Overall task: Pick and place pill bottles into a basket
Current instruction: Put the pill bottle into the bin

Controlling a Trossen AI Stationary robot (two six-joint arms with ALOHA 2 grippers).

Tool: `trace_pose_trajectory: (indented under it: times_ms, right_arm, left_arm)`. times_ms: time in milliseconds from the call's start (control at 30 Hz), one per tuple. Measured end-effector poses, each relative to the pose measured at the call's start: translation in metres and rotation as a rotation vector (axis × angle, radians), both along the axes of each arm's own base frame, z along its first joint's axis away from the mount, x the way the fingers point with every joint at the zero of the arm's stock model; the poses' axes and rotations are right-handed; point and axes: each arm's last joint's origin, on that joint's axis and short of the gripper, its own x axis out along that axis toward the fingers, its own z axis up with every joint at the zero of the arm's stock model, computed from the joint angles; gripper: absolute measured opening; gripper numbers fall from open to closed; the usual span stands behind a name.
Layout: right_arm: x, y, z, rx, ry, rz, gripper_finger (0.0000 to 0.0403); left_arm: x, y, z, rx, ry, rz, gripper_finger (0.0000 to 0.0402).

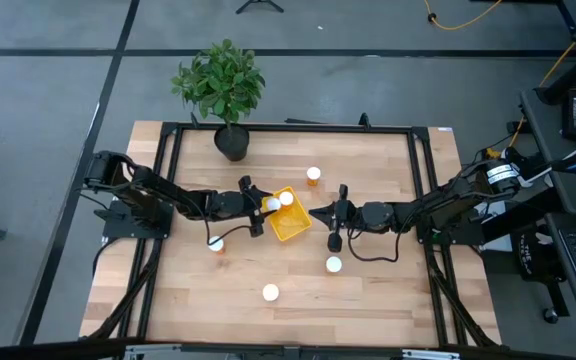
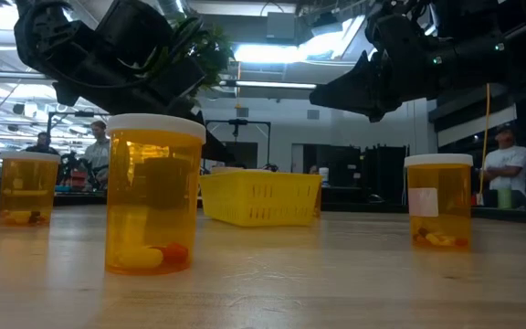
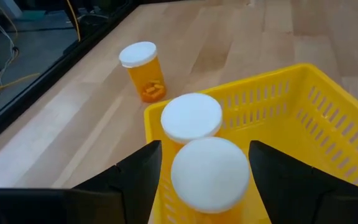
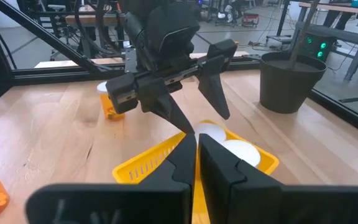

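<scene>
The yellow basket [image 1: 293, 222] sits mid-table and holds two upright pill bottles, white caps up [image 3: 210, 174] [image 3: 191, 116]. My left gripper [image 1: 266, 207] hangs over the basket's left end. It is open, with its fingers [image 3: 143, 171] on either side of the nearer bottle. A strip of yellow basket shows between one finger and the cap. My right gripper [image 4: 196, 158] is shut and empty, level, just right of the basket [image 4: 148, 165]. Several more bottles stand on their bases on the table [image 1: 313, 176] [image 1: 216, 243] [image 1: 334, 265] [image 1: 270, 293].
A black pot with a green plant [image 1: 231, 140] stands at the table's far edge, left of centre. A black frame [image 1: 420, 180] runs along the table's sides. In the low view a bottle [image 2: 153, 196] stands close, with others left [image 2: 27, 187] and right [image 2: 438, 201]. People show in the room behind.
</scene>
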Motion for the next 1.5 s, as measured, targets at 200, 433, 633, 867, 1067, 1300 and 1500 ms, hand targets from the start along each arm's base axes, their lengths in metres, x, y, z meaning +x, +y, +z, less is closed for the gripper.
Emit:
trace_pose_trajectory:
  times_ms: [200, 433, 633, 867, 1067, 1300, 1500]
  right_arm:
    - [0.0, 0.0, 0.0, -0.007, 0.002, 0.001, 0.0024]
    - [0.0, 0.0, 0.0, -0.026, -0.001, 0.004, 0.0024]
    - [0.0, 0.0, 0.0, -0.026, 0.002, 0.004, 0.0024]
    - [0.0, 0.0, -0.001, -0.026, 0.01, 0.004, 0.0024]
    - [0.0, 0.0, -0.001, -0.028, 0.013, 0.004, 0.0024]
    - [0.0, 0.0, -0.001, -0.03, 0.014, 0.005, 0.0024]
    - [0.0, 0.0, -0.001, -0.031, 0.013, 0.004, 0.0024]
  left_arm:
    - [-0.001, -0.002, 0.002, 0.027, 0.005, -0.02, 0.0235]
    - [-0.01, -0.007, 0.03, 0.037, -0.058, -0.087, 0.0235]
    - [-0.03, -0.01, 0.053, 0.01, -0.05, -0.16, 0.0214]
    - [-0.053, -0.015, 0.07, -0.007, -0.131, -0.227, 0.0154]
    - [-0.067, -0.021, 0.068, -0.018, -0.149, -0.285, 0.0094]
    - [-0.074, -0.028, 0.07, -0.028, -0.172, -0.323, 0.0033]
    - [-0.08, -0.035, 0.072, -0.032, -0.157, -0.365, 0.0003]
